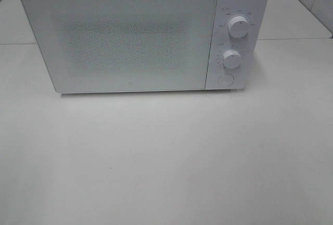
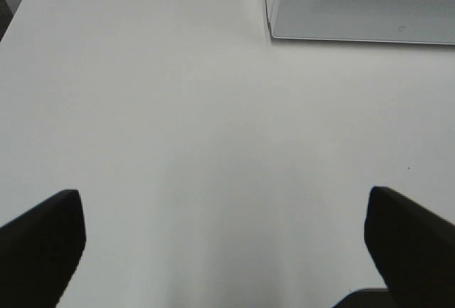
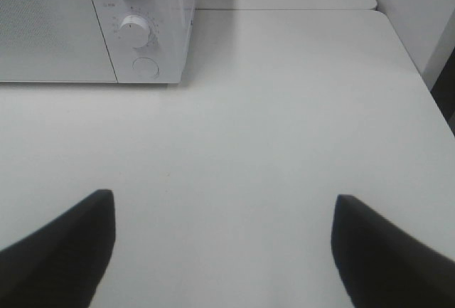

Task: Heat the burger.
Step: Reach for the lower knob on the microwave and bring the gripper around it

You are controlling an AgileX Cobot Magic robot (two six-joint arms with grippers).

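The left gripper (image 2: 224, 208) hangs wide open over the matte white counter (image 2: 178, 109). Only its two dark, blunt fingertips are in frame, with nothing between them. The right gripper (image 3: 224, 205) is likewise spread and empty. Neither arm appears in the high view. Toward the counter's back edge sits a glossy white, boxy microwave (image 1: 130, 38), its speckled door (image 1: 125, 40) shut and hiding the inside. Two round knobs (image 1: 238, 27) and a flat button (image 1: 225, 79), markings too small to read, escape the left wrist view. The burger is visible nowhere.
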